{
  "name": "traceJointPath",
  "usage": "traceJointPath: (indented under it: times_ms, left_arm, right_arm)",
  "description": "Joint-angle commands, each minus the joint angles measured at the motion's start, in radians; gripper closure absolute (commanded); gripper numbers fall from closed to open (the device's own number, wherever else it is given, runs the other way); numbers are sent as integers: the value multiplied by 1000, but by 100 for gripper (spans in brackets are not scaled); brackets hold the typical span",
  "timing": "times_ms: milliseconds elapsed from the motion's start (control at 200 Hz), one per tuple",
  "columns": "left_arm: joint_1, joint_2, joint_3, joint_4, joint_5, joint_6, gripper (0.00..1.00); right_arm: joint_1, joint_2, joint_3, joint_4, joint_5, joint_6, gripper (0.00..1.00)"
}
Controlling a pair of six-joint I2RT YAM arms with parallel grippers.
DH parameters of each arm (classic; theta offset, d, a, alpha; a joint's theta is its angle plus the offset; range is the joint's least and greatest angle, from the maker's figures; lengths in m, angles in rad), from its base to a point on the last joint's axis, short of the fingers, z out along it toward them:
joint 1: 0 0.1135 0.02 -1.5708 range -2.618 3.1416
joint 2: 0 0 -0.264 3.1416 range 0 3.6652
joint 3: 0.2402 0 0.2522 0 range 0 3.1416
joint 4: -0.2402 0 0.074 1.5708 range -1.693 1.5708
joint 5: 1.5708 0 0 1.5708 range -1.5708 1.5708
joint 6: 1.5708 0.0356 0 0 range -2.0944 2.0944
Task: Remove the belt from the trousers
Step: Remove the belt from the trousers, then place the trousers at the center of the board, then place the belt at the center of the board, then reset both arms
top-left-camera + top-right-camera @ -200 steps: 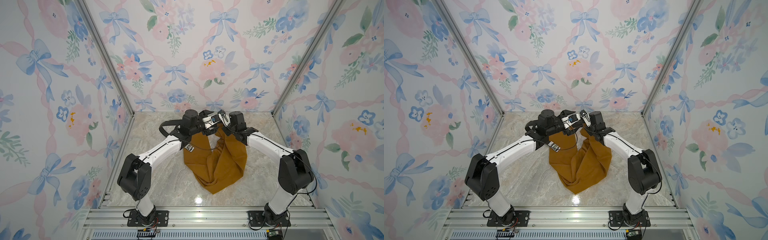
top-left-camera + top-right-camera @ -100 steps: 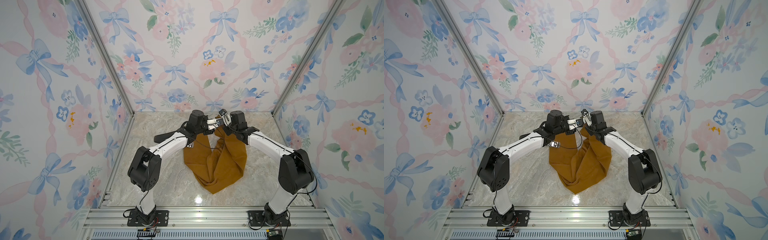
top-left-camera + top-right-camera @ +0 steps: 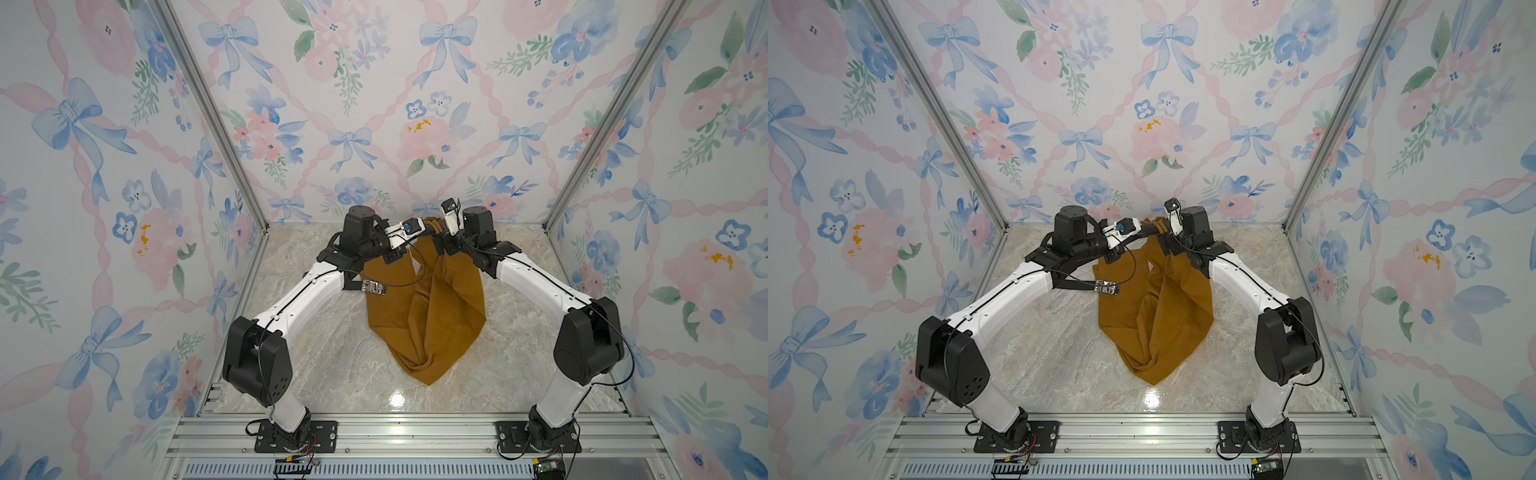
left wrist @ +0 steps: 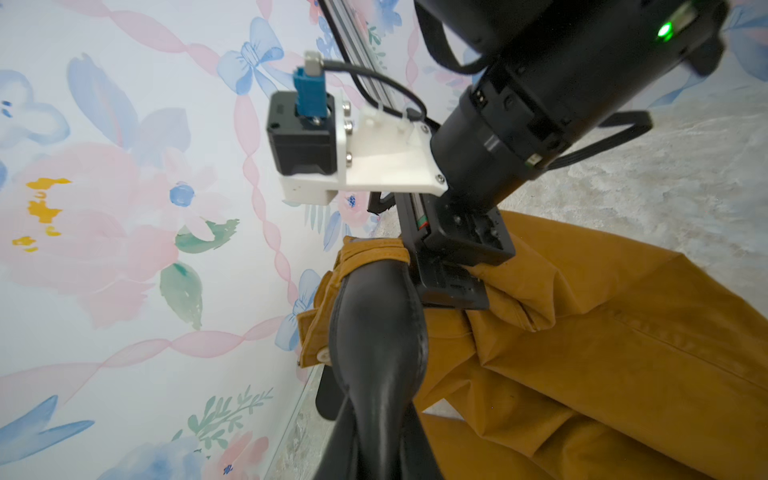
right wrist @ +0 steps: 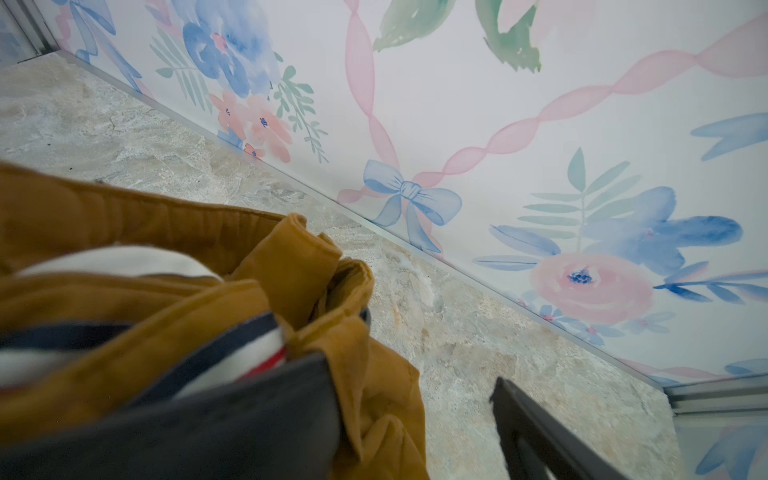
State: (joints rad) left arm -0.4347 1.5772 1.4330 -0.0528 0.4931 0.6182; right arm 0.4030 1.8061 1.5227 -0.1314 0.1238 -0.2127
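Far end of marble table (image 3: 316, 365): my two arms meet over lifted waistband of trousers (image 3: 432, 316). My left pincer (image 4: 374, 424) clamped on belt (image 4: 380, 328), strap still threaded through loop beside white button. My right pincer (image 5: 415, 419) spread wide, holding nothing, cloth against one finger. Buckle (image 3: 373, 287) lies on trouser leg. Judgement: unbuckled; pulling strap out remains.

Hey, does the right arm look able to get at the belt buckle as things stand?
Probably not easily. The belt buckle lies on the trousers beside the left arm's forearm, across from the open right claw. The left arm and hanging cloth sit between them.
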Motion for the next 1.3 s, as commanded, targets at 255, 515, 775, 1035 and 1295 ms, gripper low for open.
traceJointPath:
  times_ms: [255,515,775,1035,1295]
  left_arm:
    - [220,-323,-58,158,146,-139,100]
    - [210,-79,-176,174,79,-107,100]
    - [174,82,-310,179,-54,1,36]
    - [212,-153,-439,179,-111,-89,2]
    - [243,-299,-516,188,-279,-354,2]
  right_arm:
    - [-105,155,99,-256,148,83,1]
    - [-64,-26,170,-420,-71,108,1]
    - [-114,-329,-78,-289,-38,208,1]
    - [-345,-699,-698,168,-25,392,1]
    - [-401,-718,-1029,481,88,308,1]
